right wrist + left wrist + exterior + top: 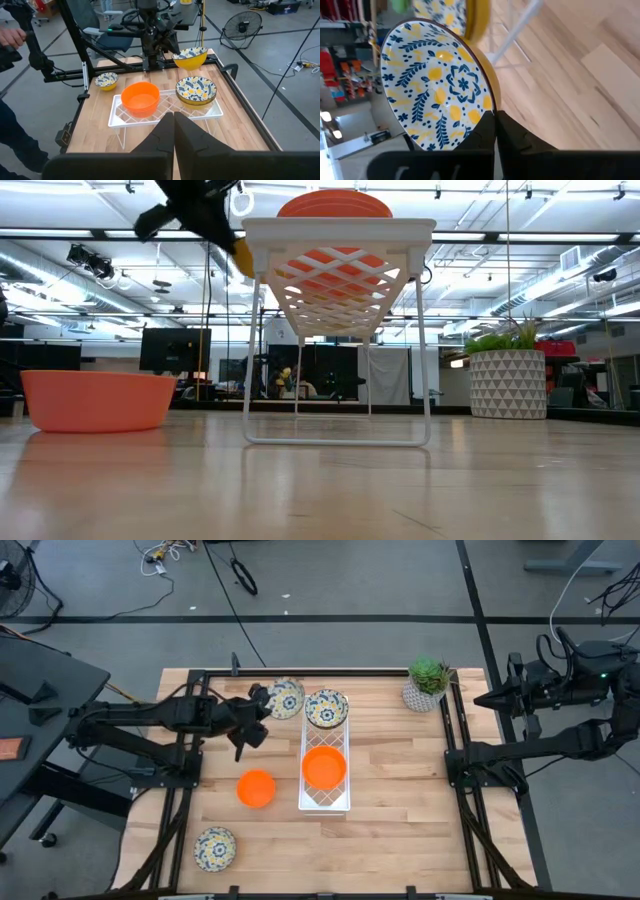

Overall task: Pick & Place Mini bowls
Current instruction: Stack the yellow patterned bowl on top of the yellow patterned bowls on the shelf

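My left gripper [265, 705] is shut on a white floral bowl with a yellow outside [286, 697], held in the air at the far left of the white wire rack [325, 802]; it also shows in the right wrist view [190, 57]. The rack carries a floral bowl [326, 708] at its far end and stacked orange bowls [324, 768] at its near end. An orange bowl [256, 788] and a floral bowl [214, 849] rest on the table. My right gripper [174, 120] is shut and empty, off the table's right edge. My left gripper pinches the bowl's rim [489, 111] on the side toward the table's left, one finger inside the bowl and one outside [520, 142]. The fingers come from the table's left. The bowl is lifted clear of the table, mouth mostly up, a little tilted.
A potted green plant [428, 683] in a white pot stands at the table's far right corner. The near right part of the tabletop [410, 820] is bare wood. A person's hand [12, 36] shows beyond the table's near side.
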`<control>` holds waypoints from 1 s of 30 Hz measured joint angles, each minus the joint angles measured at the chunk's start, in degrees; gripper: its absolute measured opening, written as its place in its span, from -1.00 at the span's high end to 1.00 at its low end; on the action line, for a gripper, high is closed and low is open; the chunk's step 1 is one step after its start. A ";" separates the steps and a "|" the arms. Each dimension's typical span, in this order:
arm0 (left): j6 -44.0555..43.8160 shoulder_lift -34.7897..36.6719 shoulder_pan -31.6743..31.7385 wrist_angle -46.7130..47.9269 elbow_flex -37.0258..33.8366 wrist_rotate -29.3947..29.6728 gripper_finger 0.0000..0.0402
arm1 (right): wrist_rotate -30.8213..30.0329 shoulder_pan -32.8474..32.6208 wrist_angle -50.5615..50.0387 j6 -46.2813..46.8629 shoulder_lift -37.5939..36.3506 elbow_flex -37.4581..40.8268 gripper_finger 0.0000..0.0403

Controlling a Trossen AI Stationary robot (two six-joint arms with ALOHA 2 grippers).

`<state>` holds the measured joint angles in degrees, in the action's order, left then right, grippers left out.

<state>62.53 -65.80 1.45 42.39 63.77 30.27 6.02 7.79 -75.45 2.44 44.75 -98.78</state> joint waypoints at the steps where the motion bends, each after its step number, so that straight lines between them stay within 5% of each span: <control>1: 0.16 -0.52 -0.02 0.23 0.93 0.02 0.98 | 0.01 0.00 0.00 0.01 0.00 0.00 0.94; 17: 5.77 -11.62 -0.02 6.45 17.54 -4.73 0.98 | -0.01 0.00 -0.01 0.00 0.00 0.00 0.94; 30: 9.08 -18.83 0.46 5.12 22.30 -8.08 0.98 | -0.02 0.00 -0.01 0.01 0.00 0.00 0.94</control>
<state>71.61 -84.63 1.91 47.51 86.06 22.19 6.00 7.79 -75.46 2.45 44.75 -98.78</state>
